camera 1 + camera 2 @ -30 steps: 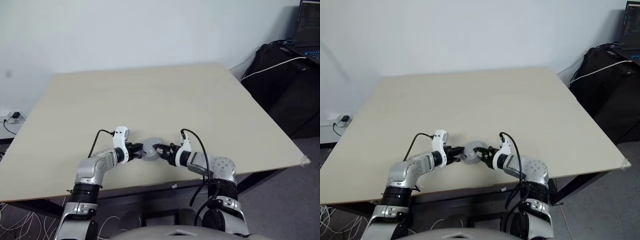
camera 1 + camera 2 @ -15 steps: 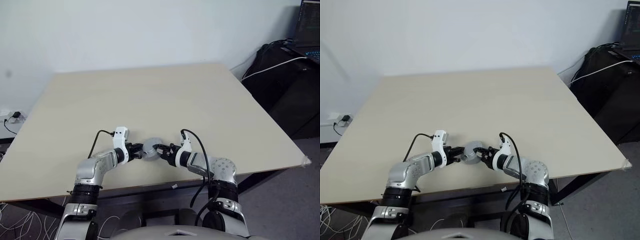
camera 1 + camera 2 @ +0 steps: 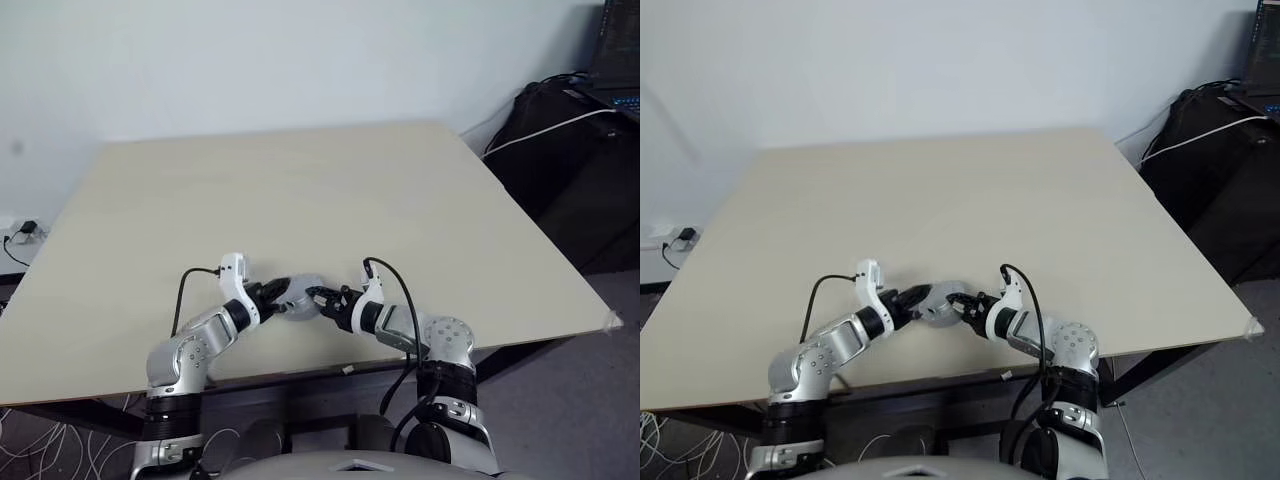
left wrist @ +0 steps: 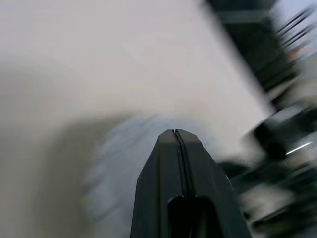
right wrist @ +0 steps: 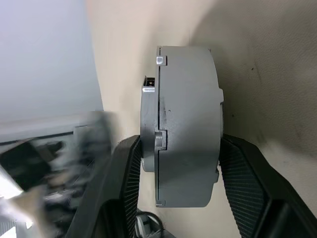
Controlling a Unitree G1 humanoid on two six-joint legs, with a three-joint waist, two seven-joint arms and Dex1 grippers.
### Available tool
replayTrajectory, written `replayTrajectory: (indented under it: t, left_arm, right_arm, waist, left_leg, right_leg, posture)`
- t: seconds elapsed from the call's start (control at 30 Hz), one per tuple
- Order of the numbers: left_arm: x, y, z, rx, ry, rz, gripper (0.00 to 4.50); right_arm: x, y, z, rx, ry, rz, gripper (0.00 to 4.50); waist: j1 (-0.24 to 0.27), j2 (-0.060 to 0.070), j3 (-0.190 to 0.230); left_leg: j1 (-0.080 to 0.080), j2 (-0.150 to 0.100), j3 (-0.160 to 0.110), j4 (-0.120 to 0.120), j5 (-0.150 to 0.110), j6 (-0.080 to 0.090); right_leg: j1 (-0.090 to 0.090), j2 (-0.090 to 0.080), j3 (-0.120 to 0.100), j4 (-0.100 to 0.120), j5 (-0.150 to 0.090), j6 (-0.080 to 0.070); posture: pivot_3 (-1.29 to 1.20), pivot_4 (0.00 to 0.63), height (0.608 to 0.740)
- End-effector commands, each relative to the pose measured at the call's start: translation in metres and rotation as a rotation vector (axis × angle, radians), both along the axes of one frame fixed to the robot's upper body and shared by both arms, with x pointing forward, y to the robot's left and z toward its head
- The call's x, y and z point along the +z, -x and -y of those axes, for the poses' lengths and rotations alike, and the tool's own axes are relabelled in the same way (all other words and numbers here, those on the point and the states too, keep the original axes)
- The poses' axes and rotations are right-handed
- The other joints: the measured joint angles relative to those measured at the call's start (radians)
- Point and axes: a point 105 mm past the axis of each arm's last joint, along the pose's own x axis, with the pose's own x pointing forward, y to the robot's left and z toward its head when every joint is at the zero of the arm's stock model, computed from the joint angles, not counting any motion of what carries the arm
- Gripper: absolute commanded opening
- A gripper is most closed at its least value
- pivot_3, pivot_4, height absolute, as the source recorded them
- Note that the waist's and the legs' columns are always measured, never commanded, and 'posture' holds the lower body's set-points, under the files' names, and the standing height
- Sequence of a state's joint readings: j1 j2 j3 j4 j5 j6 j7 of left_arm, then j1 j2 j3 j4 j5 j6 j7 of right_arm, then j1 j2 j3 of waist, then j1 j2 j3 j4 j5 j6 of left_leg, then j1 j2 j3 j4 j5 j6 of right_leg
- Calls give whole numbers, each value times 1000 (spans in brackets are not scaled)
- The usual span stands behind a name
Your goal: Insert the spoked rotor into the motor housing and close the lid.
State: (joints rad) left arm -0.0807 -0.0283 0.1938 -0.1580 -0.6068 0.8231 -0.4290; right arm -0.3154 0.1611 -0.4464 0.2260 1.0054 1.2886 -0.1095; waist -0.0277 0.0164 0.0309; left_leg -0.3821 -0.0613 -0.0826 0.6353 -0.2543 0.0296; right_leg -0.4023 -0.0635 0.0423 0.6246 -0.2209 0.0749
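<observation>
Silver-grey arms, white wrists, black cables, black fingers (image 5: 247, 188)

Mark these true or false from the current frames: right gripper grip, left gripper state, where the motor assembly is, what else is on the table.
1. The right gripper is clamped on the grey motor assembly. True.
2. The left gripper has its fingers wide open. False: they are pressed together.
3. The assembly lies flat in the middle of the table. False: it is held near the table's front edge, between the two grippers.
4. The lid sits against the housing body, a seam visible between them. True.
5. A laptop stands on the table. False: a screen shows beyond the table's far right corner, off the table.
</observation>
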Motion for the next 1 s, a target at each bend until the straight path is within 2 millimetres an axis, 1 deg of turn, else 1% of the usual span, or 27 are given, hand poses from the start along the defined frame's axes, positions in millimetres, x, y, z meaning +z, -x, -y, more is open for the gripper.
replayTrajectory:
  t: [0.03, 0.23, 0.33, 0.4, 0.47, 0.53, 0.67, 0.8, 0.9, 1.0]
  left_arm:
    - [15, 8, -13, 103, 151, 26, 0]
    - [5, 42, -11, 140, 390, -69, 0]
    - [-3, 58, -18, 209, 553, -123, 0]
    - [-9, 65, -21, 247, 610, -153, 0]
    - [-12, 70, -21, 264, 650, -171, 0]
    - [-14, 73, -21, 272, 675, -181, 0]
    - [-15, 76, -23, 306, 719, -186, 0]
    - [-16, 76, -21, 319, 759, -189, 0]
    - [-12, 75, -20, 307, 775, -170, 596]
    - [-8, 75, -18, 290, 802, -152, 1559]
  right_arm:
    - [9, 4, -18, -14, -92, 19, 2088]
    - [16, 0, -16, -32, -114, 46, 2088]
    - [27, -3, -16, -37, -152, 83, 2088]
    - [34, -3, -18, -30, -179, 110, 2088]
    - [41, -3, -21, -21, -203, 136, 2088]
    - [46, -3, -22, -18, -220, 155, 2088]
    - [56, -3, -22, -17, -253, 192, 2088]
    - [64, 0, -24, 9, -291, 220, 2088]
    - [70, 8, -29, 61, -327, 237, 2088]
    - [76, 15, -35, 112, -357, 255, 2088]
  waist:
    - [-3, -1, 0]
    - [-4, -5, 4]
    - [-4, -7, 7]
    - [-8, -7, 9]
    - [-9, -7, 9]
    - [-10, -7, 9]
    - [-6, -8, 10]
    - [-9, -8, 10]
    - [-9, -8, 10]
    - [-9, -8, 10]
  left_leg:
    - [0, 1, 0, 0, 0, 0]
    - [0, 2, 1, -2, 0, 0]
    - [0, 2, 2, -2, 0, 0]
    - [0, 2, 2, -1, 0, 0]
    - [0, 2, 2, -1, 0, 0]
    - [0, 2, 3, -1, 0, 0]
    - [-2, 2, 3, -2, 0, 0]
    - [-2, 2, 4, -1, 0, 0]
    - [-2, 2, 5, -1, 0, 0]
    - [-2, 2, 5, -1, 0, 0]
  right_leg:
    - [0, 0, 0, 0, 0, 0]
    - [-1, 2, 0, 0, -2, -3]
    - [-2, 2, 0, 0, -4, -6]
    - [-2, 2, 1, 0, -5, -4]
    - [-2, 2, 1, 0, -7, -2]
    - [-5, 2, 1, 0, -7, -3]
    - [-7, 2, 1, 0, -5, -7]
    - [-6, 2, 1, 0, -6, -7]
    - [-6, 2, 2, 1, -5, -8]
    - [-6, 2, 2, 1, -5, -8]
  posture:
    - [0, 0, 740]
    - [0, 0, 740]
    - [0, 0, 740]
    - [0, 0, 740]
    - [0, 0, 740]
    - [0, 0, 740]
    - [0, 0, 740]
    - [0, 0, 740]
    - [0, 0, 740]
    - [0, 0, 740]
